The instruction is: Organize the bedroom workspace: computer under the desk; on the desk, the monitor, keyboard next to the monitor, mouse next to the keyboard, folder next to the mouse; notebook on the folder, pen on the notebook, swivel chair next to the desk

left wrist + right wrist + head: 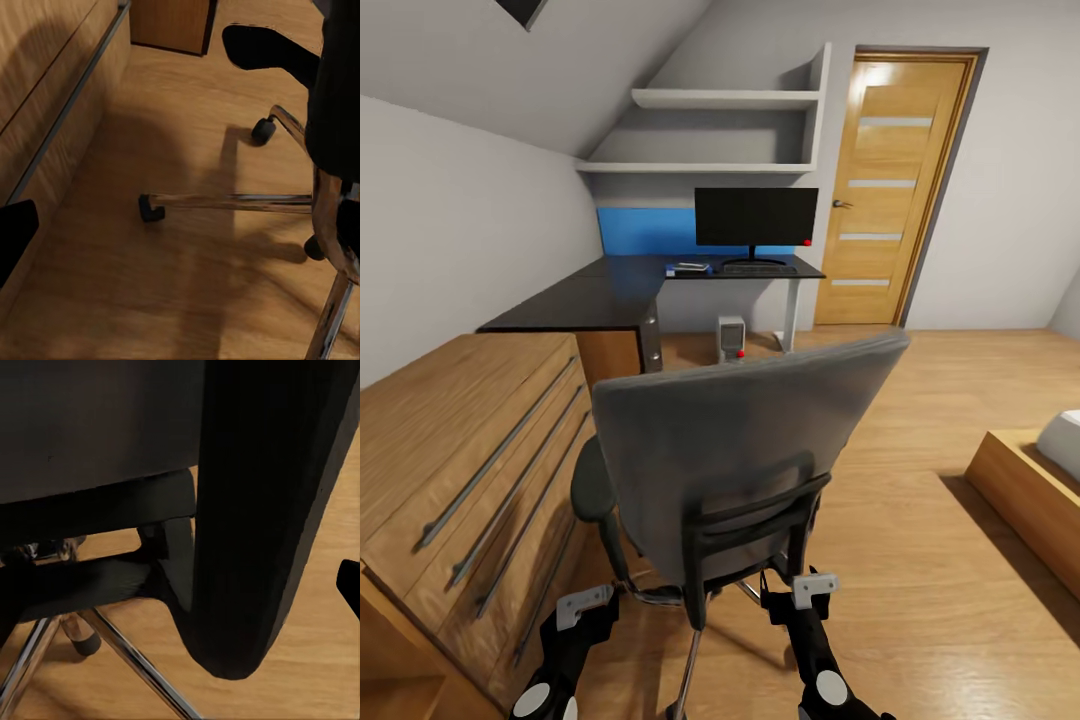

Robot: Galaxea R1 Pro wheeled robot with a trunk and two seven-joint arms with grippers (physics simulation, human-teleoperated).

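Swivel chair (745, 455) back hides seat from us; small stack (688, 268) on desk (590, 295) too small to distinguish; bed (1040, 490) cropped by frame edge.

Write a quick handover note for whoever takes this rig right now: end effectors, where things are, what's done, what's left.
Left end effector and right end effector: low behind the chair, apparently holding nothing; open or shut cannot be told.
Chair: directly in front of the robot, back toward it, away from the desk, beside a wooden drawer cabinet.
Done: monitor on the desk, keyboard in front of it, computer on the floor under the desk. A blue folder with items stacked on it lies left of the keyboard; too small to identify them or the mouse.
Left: bring the chair next to the desk.
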